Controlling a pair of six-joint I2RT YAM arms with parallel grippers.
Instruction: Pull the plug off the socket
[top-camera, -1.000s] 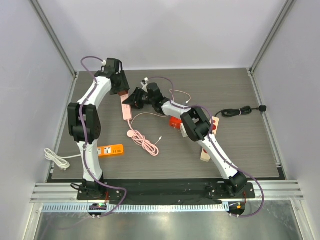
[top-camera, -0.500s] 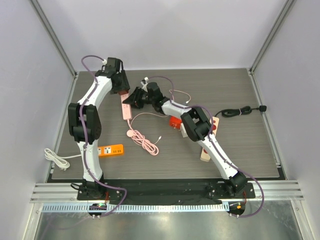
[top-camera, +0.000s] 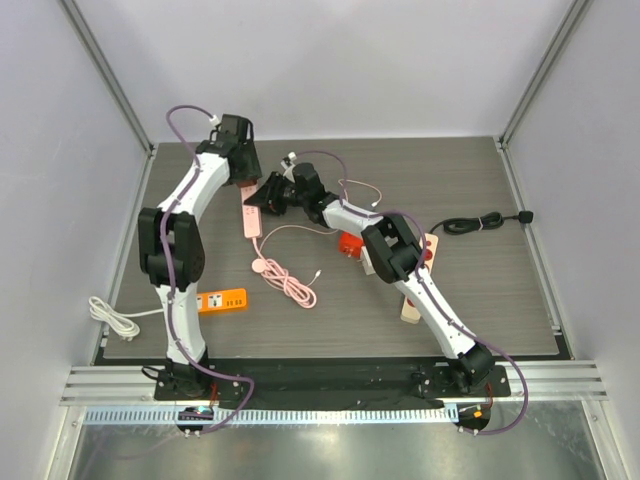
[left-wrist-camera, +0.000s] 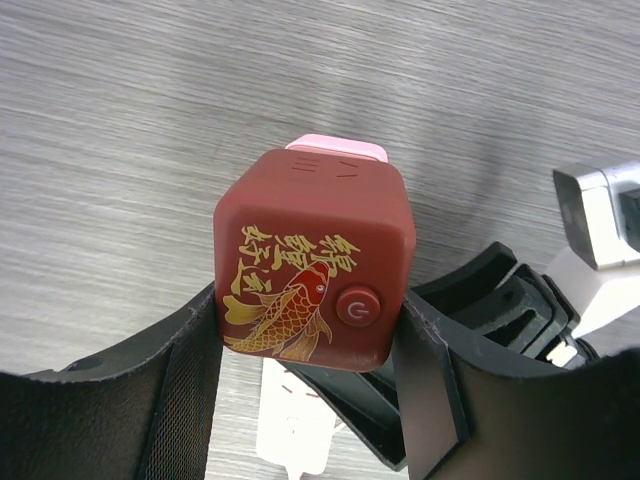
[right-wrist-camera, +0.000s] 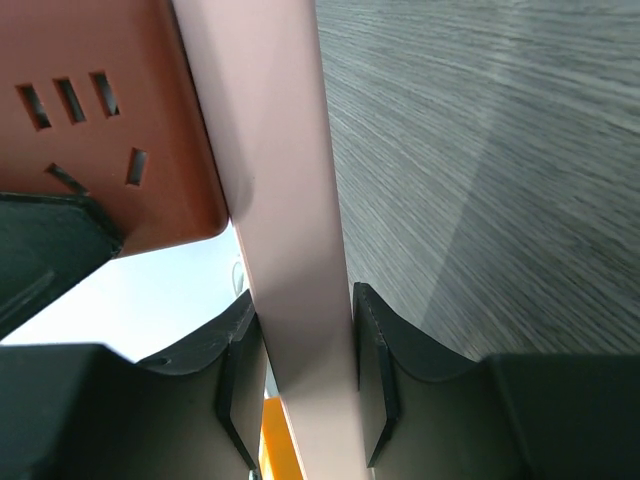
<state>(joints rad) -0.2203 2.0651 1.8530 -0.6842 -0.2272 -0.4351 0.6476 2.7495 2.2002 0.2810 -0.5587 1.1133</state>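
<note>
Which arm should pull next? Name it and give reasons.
Left. The left gripper grips the red cube plug on both sides, while the right gripper is clamped on the pink power strip, anchoring it.

R gripper (right-wrist-camera: 305, 370) hard by plug (left-wrist-camera: 315, 260), strip (right-wrist-camera: 285, 200)

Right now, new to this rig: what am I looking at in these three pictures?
Two small robot arms bolted at the near edge of a table. The wide picture looks down from above and behind them; the close-ups come from a camera on each wrist. The left gripper grips a dark red cube plug with a fish print, seated on a pink power strip. The right gripper clamps that strip. Also on the table: an orange power strip, a white cable, a black cable, a pink cord.
</note>
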